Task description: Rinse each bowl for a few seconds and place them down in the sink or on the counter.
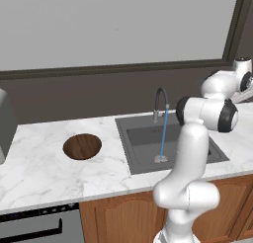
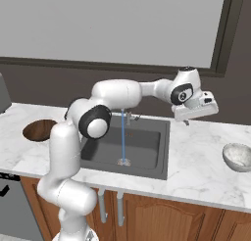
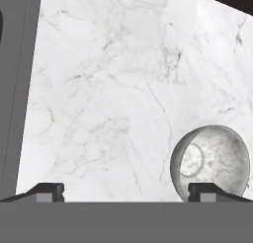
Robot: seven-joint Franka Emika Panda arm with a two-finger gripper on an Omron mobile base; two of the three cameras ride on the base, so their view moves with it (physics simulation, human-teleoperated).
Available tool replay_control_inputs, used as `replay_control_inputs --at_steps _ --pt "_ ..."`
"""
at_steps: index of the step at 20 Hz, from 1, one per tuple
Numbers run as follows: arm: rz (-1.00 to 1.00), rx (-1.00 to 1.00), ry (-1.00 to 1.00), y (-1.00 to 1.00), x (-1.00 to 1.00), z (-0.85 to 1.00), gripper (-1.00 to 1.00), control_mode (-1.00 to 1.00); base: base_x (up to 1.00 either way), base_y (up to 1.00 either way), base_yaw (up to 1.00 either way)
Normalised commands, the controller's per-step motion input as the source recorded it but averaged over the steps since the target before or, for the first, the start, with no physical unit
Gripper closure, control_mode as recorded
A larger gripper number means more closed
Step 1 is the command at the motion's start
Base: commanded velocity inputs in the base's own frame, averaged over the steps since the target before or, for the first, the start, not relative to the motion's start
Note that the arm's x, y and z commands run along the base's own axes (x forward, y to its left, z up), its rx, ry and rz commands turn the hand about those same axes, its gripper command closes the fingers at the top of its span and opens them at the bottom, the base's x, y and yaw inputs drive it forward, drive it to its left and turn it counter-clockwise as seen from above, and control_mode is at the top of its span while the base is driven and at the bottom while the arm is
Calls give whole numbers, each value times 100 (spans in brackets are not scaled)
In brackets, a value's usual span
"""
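Observation:
The dark brown bowl [image 1: 82, 146] sits upright on the white marble counter [image 1: 39, 158], left of the sink [image 1: 143, 138]. Water [image 1: 163, 133] runs in a thin blue stream from the arched faucet [image 1: 159, 101] onto the drain. My gripper [image 2: 191, 118] hangs above the counter [image 2: 196, 156] just right of the sink [image 2: 142, 142], open and empty. The pale grey-white bowl [image 2: 238, 156] rests on the counter farther right, apart from the hand. In the hand view this bowl [image 3: 210, 160] lies just behind the right fingertip [image 3: 207, 190], while my gripper [image 3: 128, 192] spans bare marble [image 3: 108, 89].
A grey appliance [image 1: 4, 123] stands at the counter's far left. Below the top are brown cabinet doors [image 2: 157, 215] and a dark dishwasher front [image 1: 34, 227]. A dark wall with a large window [image 1: 113, 24] runs behind. The sink's grey rim [image 3: 15, 89] borders the hand view's left.

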Motion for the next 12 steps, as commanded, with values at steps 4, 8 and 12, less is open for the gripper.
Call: replay_control_inputs --at_steps 4,8,12 --pt "0 0 0 -32 -19 -24 -100 -100 0 0 0" --pt "0 -2 0 -18 -27 -28 -100 -100 0 0 0" --pt "0 -8 -4 -8 -33 -29 -100 -100 0 0 0"
